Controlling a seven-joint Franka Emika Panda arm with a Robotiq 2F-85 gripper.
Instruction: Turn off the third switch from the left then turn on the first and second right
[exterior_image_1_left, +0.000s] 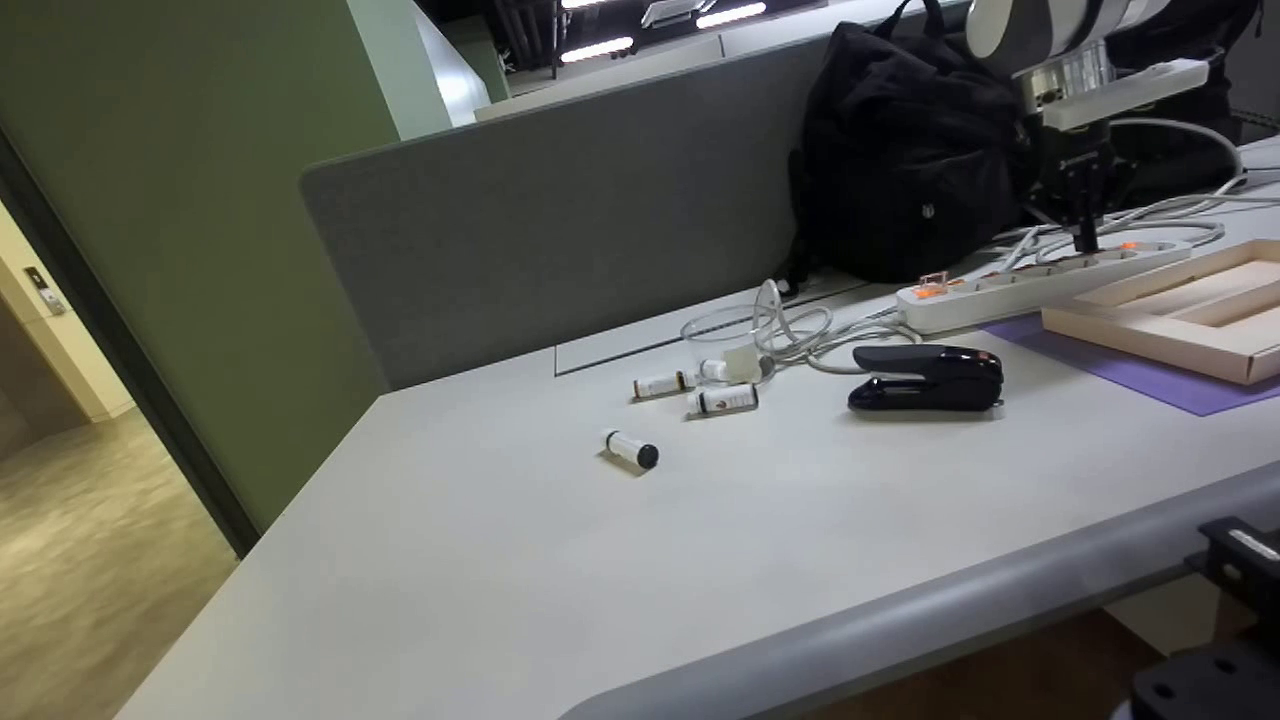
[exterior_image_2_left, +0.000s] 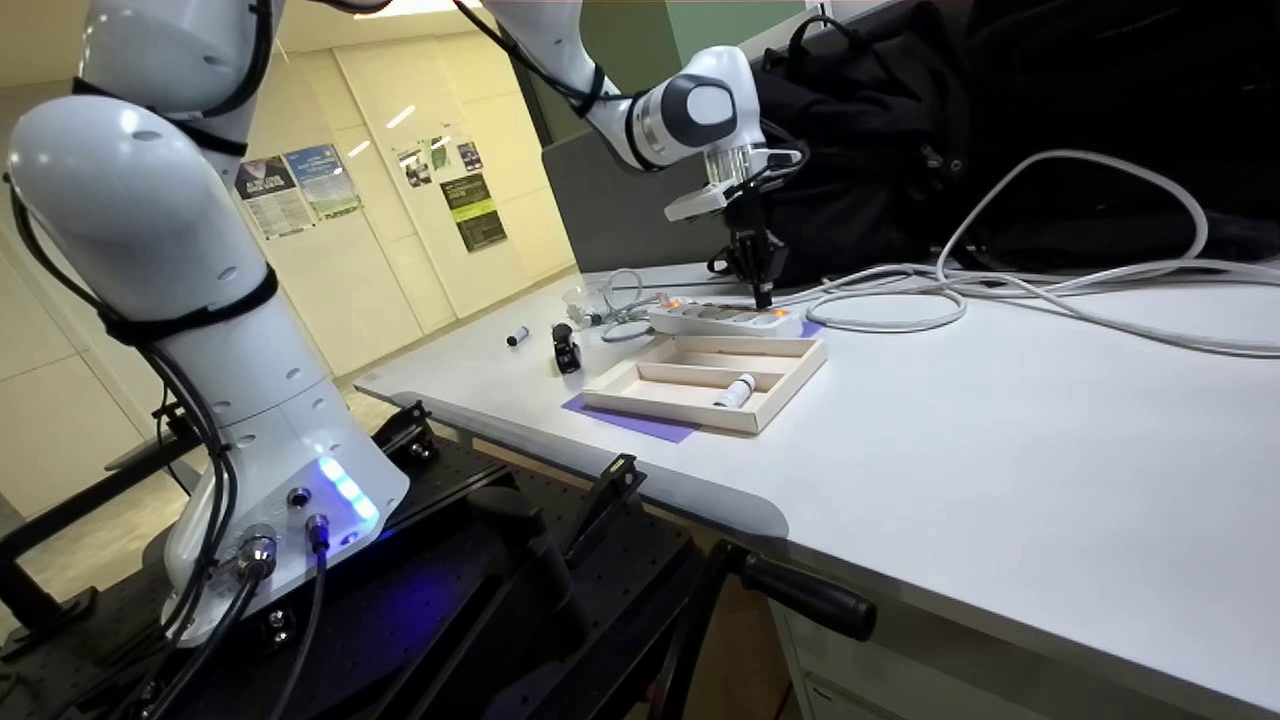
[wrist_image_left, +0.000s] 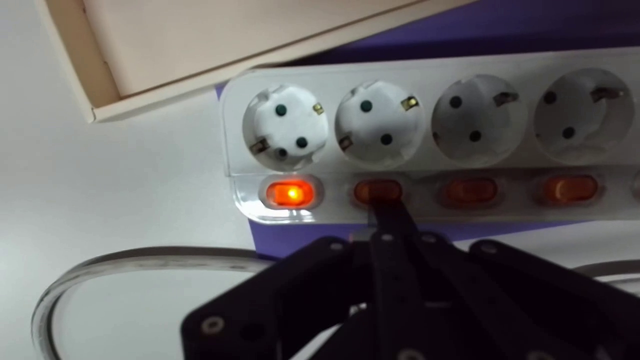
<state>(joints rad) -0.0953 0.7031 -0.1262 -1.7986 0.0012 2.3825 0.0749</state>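
One lit rocker switch (wrist_image_left: 290, 193) on the power strip (wrist_image_left: 331, 79) beside the wooden tray (wrist_image_left: 85, 60), clenched empty gripper (wrist_image_left: 385, 206) at its unlit neighbour (wrist_image_left: 386, 188): push one end only, straight down, till it glows

Glossy plastic led, matt cloth and wood answered!
There it was: the power strip (wrist_image_left: 428, 155), smooth white plastic, shining at the edge, its switches (wrist_image_left: 290, 193) see-through orange, metal contacts (wrist_image_left: 409, 103) glinting in the sockets (wrist_image_left: 377, 122)! The stapler (exterior_image_1_left: 940, 390) flashed glossy black plastic; the purple sheet (exterior_image_1_left: 1130, 370) looked like matt paper, the tray (exterior_image_1_left: 1150, 345) like bare wood. The backpack (exterior_image_1_left: 900, 160) was dull, creased cloth! Then it was polished metal on the wrist collar (exterior_image_2_left: 730, 165), gloss on the white arm (exterior_image_2_left: 150, 220), dull black on the gripper (wrist_image_left: 386, 207), dotted with metal screws (wrist_image_left: 213, 325).
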